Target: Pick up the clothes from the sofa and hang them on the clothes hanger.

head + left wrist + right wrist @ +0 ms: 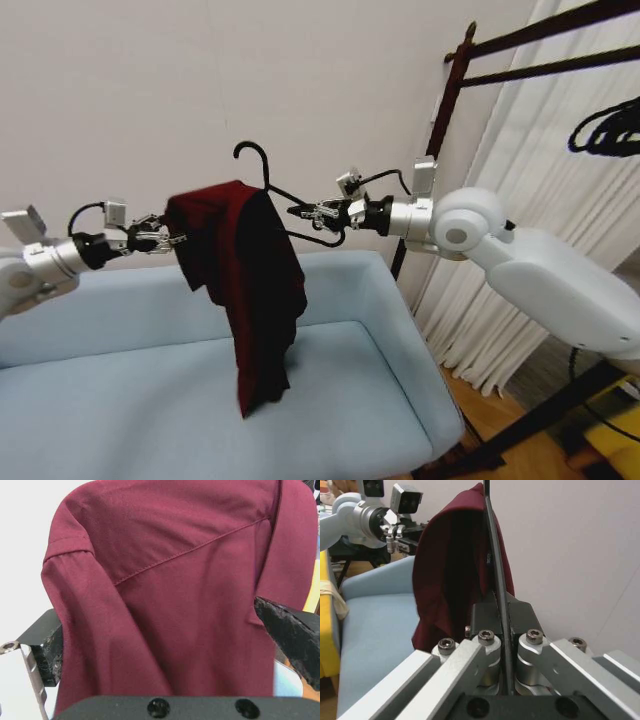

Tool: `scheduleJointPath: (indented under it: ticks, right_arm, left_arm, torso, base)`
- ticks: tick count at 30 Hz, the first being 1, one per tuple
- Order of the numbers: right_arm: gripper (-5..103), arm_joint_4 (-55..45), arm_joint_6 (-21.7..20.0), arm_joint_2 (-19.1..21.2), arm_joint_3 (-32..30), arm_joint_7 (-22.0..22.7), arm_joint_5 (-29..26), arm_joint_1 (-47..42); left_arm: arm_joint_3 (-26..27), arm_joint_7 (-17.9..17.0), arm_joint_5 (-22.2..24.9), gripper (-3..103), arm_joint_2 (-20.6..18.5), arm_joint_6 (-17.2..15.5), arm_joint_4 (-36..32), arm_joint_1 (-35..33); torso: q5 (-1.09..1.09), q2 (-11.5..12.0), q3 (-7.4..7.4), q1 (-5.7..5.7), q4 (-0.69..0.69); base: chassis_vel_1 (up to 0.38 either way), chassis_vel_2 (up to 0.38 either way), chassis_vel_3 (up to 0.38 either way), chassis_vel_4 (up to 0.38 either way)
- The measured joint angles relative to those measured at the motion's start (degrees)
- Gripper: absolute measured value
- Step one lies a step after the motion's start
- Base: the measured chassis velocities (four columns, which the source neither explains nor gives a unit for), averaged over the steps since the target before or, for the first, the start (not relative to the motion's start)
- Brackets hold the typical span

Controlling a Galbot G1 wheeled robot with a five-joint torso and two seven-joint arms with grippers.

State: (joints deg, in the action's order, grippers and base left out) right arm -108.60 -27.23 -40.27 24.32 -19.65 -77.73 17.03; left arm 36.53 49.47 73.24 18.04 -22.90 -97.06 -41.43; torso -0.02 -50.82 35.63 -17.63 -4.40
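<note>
**Aloft: red shirt on a hanger, held between the two arms**

Head view. The dark red shirt (245,290) is draped over a black hanger (266,170), up in the air above the light blue sofa (120,400). No part of the shirt touches the cushions. Its lower end hangs free over the seat. A plain wall is behind.

Right arm reaches in from the right side. The right pincer (305,212) is closed on the hanger's end, just beside the shirt's edge. In the right wrist view the hanger bar (492,555) runs straight through the right pincer (500,615), with a pad pressed to each side of it. The shirt (450,570) hangs on the bar beyond.

Left arm comes in from the left, level with the shirt's shoulder. The left pincer (170,240) is at the cloth's outer edge. In the left wrist view its fingers (50,650) stand wide apart, and the shirt (190,605) fills the gap between them. The cloth is not pinched, and whether either finger touches it cannot be told. The far-off left pincer (395,532) appears just beside the cloth in the right wrist view.

The dark wooden rack (455,80) stands to the right behind the sofa, well apart from the hanger hook. A pale curtain (560,180) hangs behind the rack.
</note>
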Motion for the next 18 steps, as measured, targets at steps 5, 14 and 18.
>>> scheduleJointPath:
  ticks: [5,14,18]
  right_arm:
    - [1,-0.8,0.1,0.4,-0.3,-0.7,0.2,-0.3]
    - [1,0.1,0.2,2.3,-0.3,-1.0,1.3,-0.4]
    - [1,0.3,0.2,3.0,-0.3,-1.0,1.5,-0.5]
  left_arm:
    - [0.5,-1.4,2.2,100,0.0,-0.4,-1.7,0.9]
    - [3.0,-0.9,2.8,100,-0.8,-0.4,-3.2,0.5]
    - [3.6,-2.4,2.8,100,-1.1,-0.2,-2.4,1.1]
  torso:
    - [0.02,0.0,0.0,0.0,-0.09]
    - [0.02,0.0,0.0,0.0,-0.06]
    - [0.03,0.0,0.0,0.0,-0.07]
  base:
    - [0.0,0.0,0.0,0.0]
    - [0.0,0.0,0.0,0.0]
    - [0.0,0.0,0.0,0.0]
